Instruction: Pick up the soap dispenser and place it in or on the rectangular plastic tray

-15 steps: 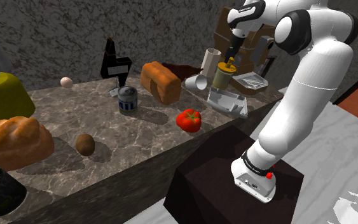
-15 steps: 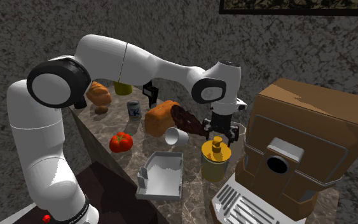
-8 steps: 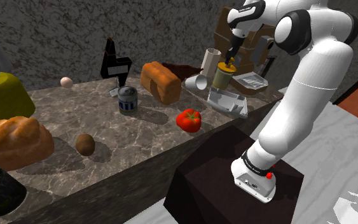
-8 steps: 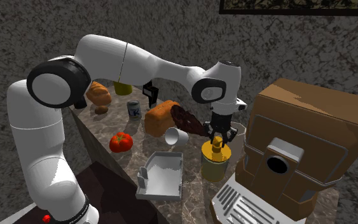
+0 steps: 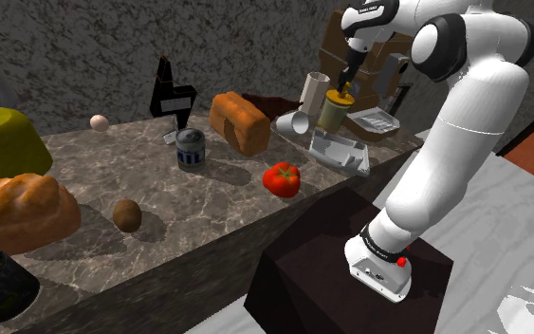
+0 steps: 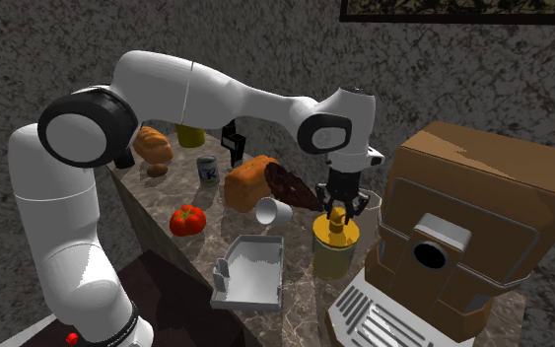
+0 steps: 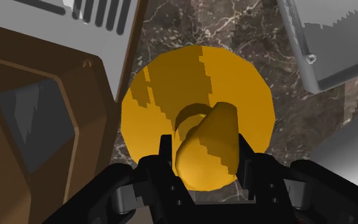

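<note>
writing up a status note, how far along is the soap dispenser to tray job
Done: the reach, and apparently the grasp; the fingers clasp the pump of the yellow soap dispenser from both sides. In hand: the pick-up; whether the bottle has left the counter cannot be told. Left: carrying it to the grey tray, which holds no dispenser, and releasing it.

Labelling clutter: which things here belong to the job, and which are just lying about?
Job: dispenser, tray, claw shut on the dispenser's pump.
Lying about: tomato, can, cup, brown box.
</note>
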